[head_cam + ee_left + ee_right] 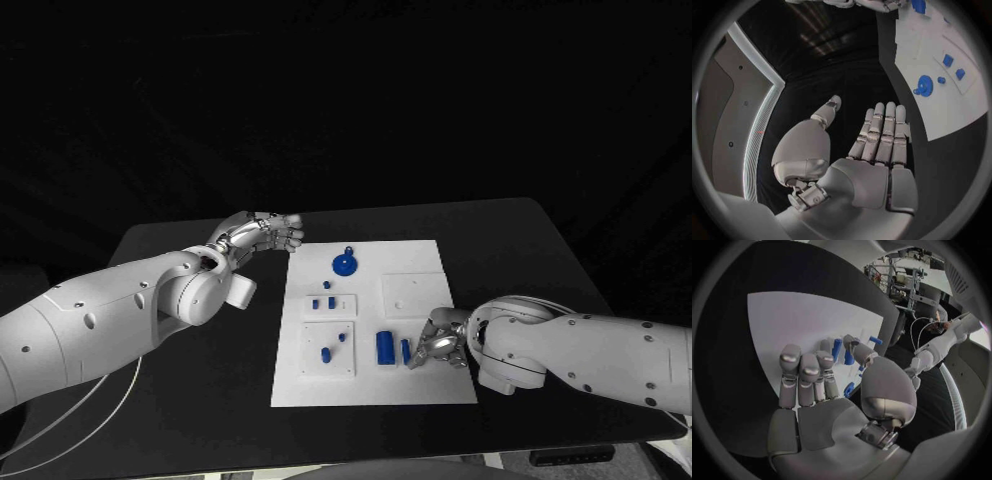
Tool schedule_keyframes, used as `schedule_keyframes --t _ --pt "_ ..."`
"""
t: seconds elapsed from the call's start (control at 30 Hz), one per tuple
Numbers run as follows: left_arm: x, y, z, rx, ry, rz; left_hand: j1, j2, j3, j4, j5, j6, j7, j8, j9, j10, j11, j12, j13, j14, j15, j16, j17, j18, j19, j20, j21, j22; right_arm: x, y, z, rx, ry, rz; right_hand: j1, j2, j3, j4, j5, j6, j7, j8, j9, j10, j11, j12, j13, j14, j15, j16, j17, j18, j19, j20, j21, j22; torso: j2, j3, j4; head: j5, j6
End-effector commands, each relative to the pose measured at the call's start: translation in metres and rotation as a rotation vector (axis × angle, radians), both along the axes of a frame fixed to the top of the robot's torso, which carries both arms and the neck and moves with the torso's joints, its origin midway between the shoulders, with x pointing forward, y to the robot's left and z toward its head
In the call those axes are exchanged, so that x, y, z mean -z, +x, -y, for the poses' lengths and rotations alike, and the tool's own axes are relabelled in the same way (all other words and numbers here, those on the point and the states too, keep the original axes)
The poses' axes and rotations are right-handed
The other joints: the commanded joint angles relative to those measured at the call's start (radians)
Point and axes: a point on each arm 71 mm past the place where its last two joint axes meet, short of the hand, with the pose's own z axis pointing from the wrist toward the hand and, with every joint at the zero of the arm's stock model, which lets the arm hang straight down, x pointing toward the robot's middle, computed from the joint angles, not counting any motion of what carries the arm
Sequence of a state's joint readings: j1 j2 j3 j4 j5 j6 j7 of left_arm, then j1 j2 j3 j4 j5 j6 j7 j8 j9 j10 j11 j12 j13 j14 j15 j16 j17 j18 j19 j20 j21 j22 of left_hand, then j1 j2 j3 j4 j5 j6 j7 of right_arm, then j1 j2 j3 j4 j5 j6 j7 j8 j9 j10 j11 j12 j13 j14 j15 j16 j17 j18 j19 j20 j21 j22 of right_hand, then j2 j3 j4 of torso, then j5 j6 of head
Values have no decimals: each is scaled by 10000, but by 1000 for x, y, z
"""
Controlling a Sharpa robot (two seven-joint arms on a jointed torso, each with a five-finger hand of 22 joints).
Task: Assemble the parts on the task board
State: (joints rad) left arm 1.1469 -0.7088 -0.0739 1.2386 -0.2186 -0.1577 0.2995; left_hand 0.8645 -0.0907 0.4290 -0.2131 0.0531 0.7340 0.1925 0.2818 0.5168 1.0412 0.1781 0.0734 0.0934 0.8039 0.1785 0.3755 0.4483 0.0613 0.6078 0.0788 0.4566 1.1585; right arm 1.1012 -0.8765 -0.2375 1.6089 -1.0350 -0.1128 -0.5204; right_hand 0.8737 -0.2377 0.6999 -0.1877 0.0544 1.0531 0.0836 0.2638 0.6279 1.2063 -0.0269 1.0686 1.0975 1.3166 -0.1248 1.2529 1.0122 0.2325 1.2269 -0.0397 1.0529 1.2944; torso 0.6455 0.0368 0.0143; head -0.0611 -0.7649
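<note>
We take the white task board (411,385) at the centre of the black bench (188,250) as landmark. Left of its far corner we see the left robot hand (260,233) over bare bench, fingers straight and side by side, thumb apart, holding nothing. On the board lie the blue parts: a round part (346,265) near the far edge, small parts (326,300) below it, and a long part (385,347) nearer. At the board's near right edge, the right robot hand (440,345) reaches its fingers among those parts; we cannot tell whether it grips any.
</note>
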Motion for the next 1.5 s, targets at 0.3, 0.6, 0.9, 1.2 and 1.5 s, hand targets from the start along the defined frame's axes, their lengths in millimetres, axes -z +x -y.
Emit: schedule_keyframes --t 0.3,0.6,0.9,1.2,1.5 --pt "-2 0 2 123 -113 38 13 110 3 -50 -36 17 129 66 -15 73 -31 51 -11 38 -7 -47 13 198 12 -12 -35 22 2 2 -5 -273 -124 67 -87 308 -122 243 -55 22 9 -12 12 -18 9 -9 -18 3 -24 -7 19 293 -29 28 9 -30 7 -8 14 -25 -14" --pt "-2 -1 2 118 -111 36 10 114 0 -54 -36 17 129 67 -17 74 -31 51 -13 39 -7 -50 16 198 14 -12 -38 25 4 2 -7 -534 -473 -29 -176 814 -152 335 -56 26 -6 -26 9 -23 -7 -14 -17 -12 -36 6 38 293 -63 28 12 -23 -3 -13 17 -11 -41" --pt "-2 -1 1 101 -105 41 -4 143 -3 -47 -36 18 129 71 -19 75 -30 50 -17 35 -4 -57 19 196 16 -10 -46 30 6 4 -7 -451 -687 -20 193 1183 70 -113 -57 79 -16 -13 14 -16 -16 -3 -6 -22 -40 32 68 292 -90 22 52 10 0 -13 10 -5 -68" --pt "-2 0 1 96 -102 42 -5 164 -1 -49 -35 17 129 72 -20 76 -31 50 -19 33 -4 -61 21 196 16 -11 -50 34 6 5 -5 -362 -630 113 128 1216 28 -211 -58 102 -15 -11 13 -8 -13 -3 -7 -28 -34 38 77 290 -93 52 67 18 -4 -6 9 -3 -39" --pt "-1 2 -1 50 -112 81 -12 153 -13 -59 -36 12 130 72 -23 74 -30 47 -23 31 -3 -65 24 194 13 -9 -58 38 3 2 5 -345 27 -356 -471 -161 -87 304 -47 -46 32 -122 -37 -66 26 -52 -22 -37 -26 -31 41 293 -84 78 1 -48 -10 -6 2 -5 57"
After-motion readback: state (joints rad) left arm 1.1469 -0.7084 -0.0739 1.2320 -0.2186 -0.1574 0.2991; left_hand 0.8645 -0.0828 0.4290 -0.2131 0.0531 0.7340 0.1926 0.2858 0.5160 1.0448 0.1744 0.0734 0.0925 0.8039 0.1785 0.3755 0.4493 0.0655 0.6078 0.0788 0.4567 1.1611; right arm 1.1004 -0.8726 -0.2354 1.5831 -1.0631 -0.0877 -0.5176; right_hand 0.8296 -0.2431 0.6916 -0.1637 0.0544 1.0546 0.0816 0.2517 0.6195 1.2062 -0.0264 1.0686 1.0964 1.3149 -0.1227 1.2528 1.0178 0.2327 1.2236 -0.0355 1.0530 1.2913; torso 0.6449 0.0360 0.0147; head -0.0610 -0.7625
